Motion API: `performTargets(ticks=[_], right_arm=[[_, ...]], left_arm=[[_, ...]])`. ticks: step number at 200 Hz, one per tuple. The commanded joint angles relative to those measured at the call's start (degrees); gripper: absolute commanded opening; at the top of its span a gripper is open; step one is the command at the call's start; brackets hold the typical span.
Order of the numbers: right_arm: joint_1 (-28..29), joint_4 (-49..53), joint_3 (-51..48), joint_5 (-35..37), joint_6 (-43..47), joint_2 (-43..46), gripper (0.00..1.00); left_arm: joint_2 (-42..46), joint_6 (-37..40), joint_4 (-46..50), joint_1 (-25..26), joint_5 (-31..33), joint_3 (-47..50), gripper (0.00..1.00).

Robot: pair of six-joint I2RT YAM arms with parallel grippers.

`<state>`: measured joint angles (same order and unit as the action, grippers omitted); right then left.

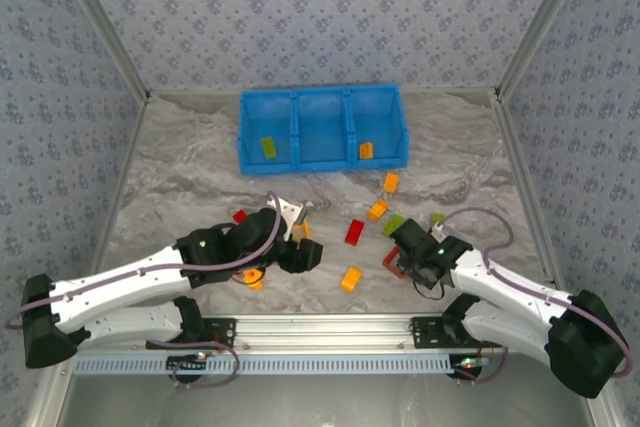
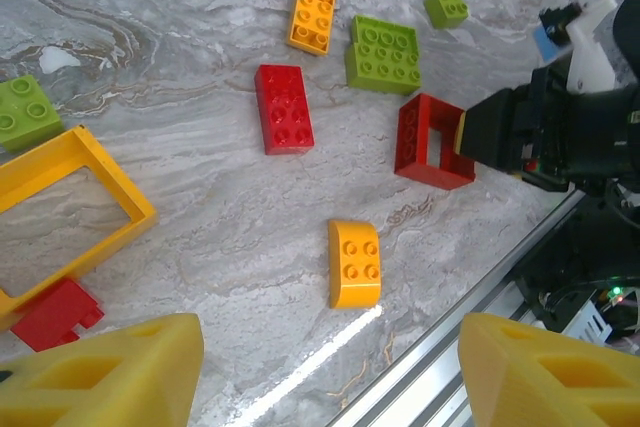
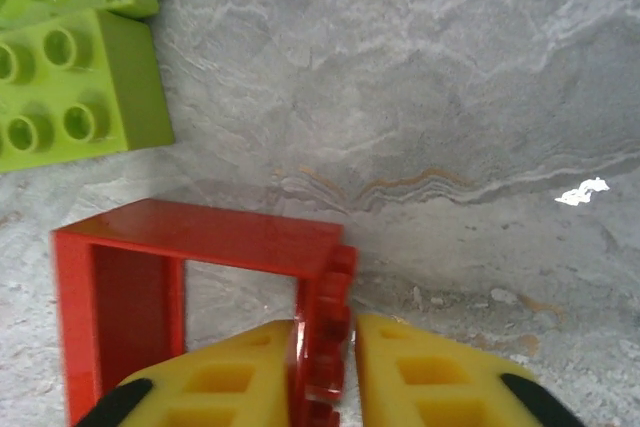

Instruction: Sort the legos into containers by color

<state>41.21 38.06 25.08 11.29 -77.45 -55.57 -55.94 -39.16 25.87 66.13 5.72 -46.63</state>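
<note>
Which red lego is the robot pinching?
The open red square frame: the right gripper is shut on one of its walls. The solid red block lies loose, untouched.

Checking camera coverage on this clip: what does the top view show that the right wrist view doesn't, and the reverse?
Top view: the blue bin, a green brick in its left compartment, an orange brick in its right, and loose bricks across the table. Right wrist view: the right gripper closed on one wall of the red frame, seen close. Shared: that frame and the pair of green bricks next to it.
</note>
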Motion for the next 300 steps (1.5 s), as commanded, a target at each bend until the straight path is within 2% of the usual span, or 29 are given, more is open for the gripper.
performTargets(ticks=[1, 24, 44, 63, 88, 107, 124, 150, 183, 221, 279, 300], right_arm=[[-0.36, -0.34, -0.7, -0.09, -1.39, -0.27, 0.15], [0.68, 2.49, 1.55, 3.04, -0.46, 0.68, 0.0], [4.02, 7.05, 8.85, 9.79, 4.11, 0.86, 0.0], [6.02, 6.27, 19.78, 13.15, 13.97, -4.53, 0.0], [5.42, 3.91, 37.2, 11.9, 28.05, -19.66, 0.0], [2.13, 0.82, 50.16, 8.06, 36.95, -31.67, 0.0], [-1.45, -0.65, 60.88, 3.46, 42.47, -41.63, 0.0], [-4.49, 2.06, 79.54, 1.94, 49.89, -56.84, 0.0], [-7.89, 8.1, 99.77, -0.02, 52.76, -74.45, 0.0], [-9.65, 6.51, 108.97, -2.0, 54.58, -83.41, 0.0], [-9.95, 4.43, 112.92, -3.27, 54.62, -90.01, 0.0], [-10.11, 3.93, 113.16, -4.04, 54.26, -90.75, 0.09]], left_arm=[[1.4, -1.27, -1.97, 0.41, 2.07, -0.16, 0.68], [2.63, -1.33, -1.49, 0.48, 3.44, -0.84, 0.68], [4.76, -1.6, 0.65, 0.49, 7.43, -2.51, 0.68], [7.05, -2.59, 3.25, 0.5, 13.82, -4.48, 0.68], [7.89, -3.29, 5.67, 0.41, 22.07, -7.36, 0.7], [5.75, -3.86, 8.43, -0.26, 27.02, -11.17, 0.71], [3.31, -4.27, 10.02, -1.77, 28.73, -14.25, 0.71], [-0.02, -3.98, 9.54, -3.4, 28.74, -16.84, 0.71], [-3.15, -4.18, 8.65, -4.82, 29.52, -18.66, 0.71], [-6.17, -3.08, 8.15, -5.04, 31.46, -21.14, 0.71], [-7.78, -3.9, 10.25, -5.22, 31.2, -21.41, 0.7], [-8.06, -6.25, 13.42, -5.23, 32.37, -20.92, 0.7]])
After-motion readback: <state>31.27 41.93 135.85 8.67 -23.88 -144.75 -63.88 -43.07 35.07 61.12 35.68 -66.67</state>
